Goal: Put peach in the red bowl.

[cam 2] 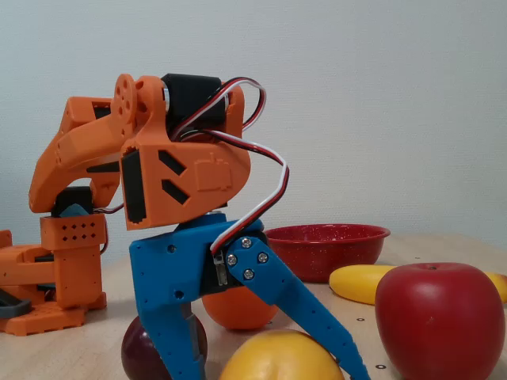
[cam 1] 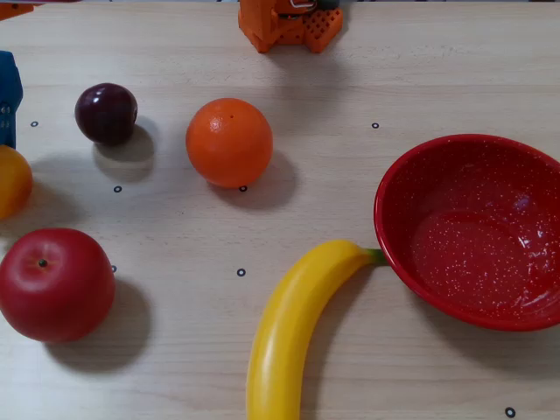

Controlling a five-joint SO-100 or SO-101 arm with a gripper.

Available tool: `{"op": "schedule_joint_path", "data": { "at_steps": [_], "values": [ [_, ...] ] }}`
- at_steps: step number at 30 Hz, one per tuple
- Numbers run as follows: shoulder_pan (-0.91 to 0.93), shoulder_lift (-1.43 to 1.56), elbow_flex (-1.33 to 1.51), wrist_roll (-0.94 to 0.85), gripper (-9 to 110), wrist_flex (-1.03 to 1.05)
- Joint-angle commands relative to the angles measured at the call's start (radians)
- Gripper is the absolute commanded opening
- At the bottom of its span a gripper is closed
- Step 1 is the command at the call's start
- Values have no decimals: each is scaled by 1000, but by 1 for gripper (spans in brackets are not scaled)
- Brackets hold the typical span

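1. Two blue fingers (cam 2: 321,305) of the gripper (cam 2: 265,372) stand spread wide, straddling the peach (cam 2: 277,356) (no contact can be made out).
2. From above, the peach (cam 1: 12,181) sits at the left edge, between plum (cam 1: 106,113) and apple (cam 1: 54,283).
3. Far right lies the bowl (cam 1: 472,229), the banana (cam 1: 293,324) tip touching its rim.

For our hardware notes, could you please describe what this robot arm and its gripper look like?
The arm is orange printed plastic with black motor blocks and dark angular cut-outs on its side. Red, white and black twisted cables loop from the upper motor down to the gripper. Its two fingers are bright blue plastic, with silver screws near the hinge. The orange base has a perforated panel.
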Motion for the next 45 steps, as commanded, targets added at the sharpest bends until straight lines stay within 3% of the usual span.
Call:
{"op": "schedule_joint_path", "data": {
  "at_steps": [1, 7, 23, 45],
  "values": [
    [21, 106, -15, -44, 18, 6],
    [17, 104, -15, -81, 0, 21],
    [26, 152, -9, -115, 0, 43],
    [84, 563, 419, -135, 0, -152]
  ]
}}
